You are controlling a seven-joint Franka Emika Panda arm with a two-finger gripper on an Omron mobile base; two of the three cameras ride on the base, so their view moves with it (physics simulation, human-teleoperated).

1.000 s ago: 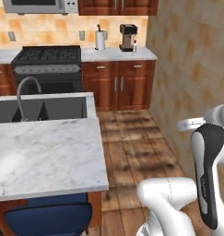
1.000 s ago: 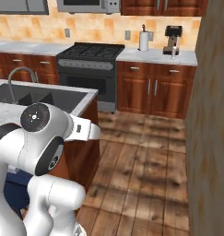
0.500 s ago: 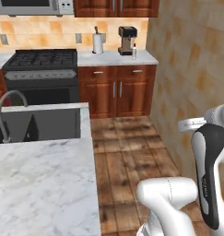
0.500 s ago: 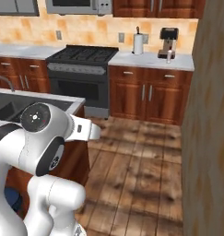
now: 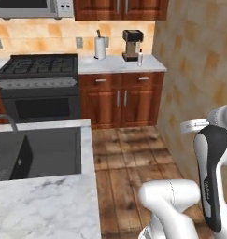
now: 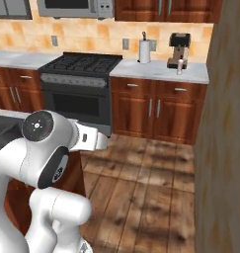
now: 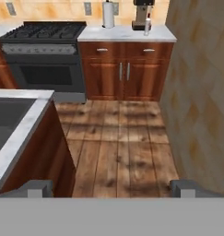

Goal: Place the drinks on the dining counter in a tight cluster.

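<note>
One of the drinks, a slim white bottle [image 5: 140,58] [image 6: 180,66] [image 7: 147,26], stands upright on the back worktop, just right of the coffee machine [image 5: 131,45]. The dining counter [image 5: 45,205] [image 7: 22,133], white-grey marble with a built-in sink [image 5: 40,154], fills the lower left, close to the robot. My gripper [image 7: 113,188] is open wide with nothing between its fingertips [image 7: 39,187]. It hangs over the wood floor beside the counter's corner, looking towards the far cabinets, well short of the bottle.
A black stove [image 5: 40,70] stands left of the back worktop, with a paper-towel roll [image 5: 100,46] beside the coffee machine. A tall tan wall [image 5: 199,70] closes off the right side. Wood floor [image 5: 129,154] runs between the counter and the cabinets.
The whole picture has shifted: the base has moved, so the dining counter slides left and the back worktop with the bottle draws nearer. The gripper stays open.
</note>
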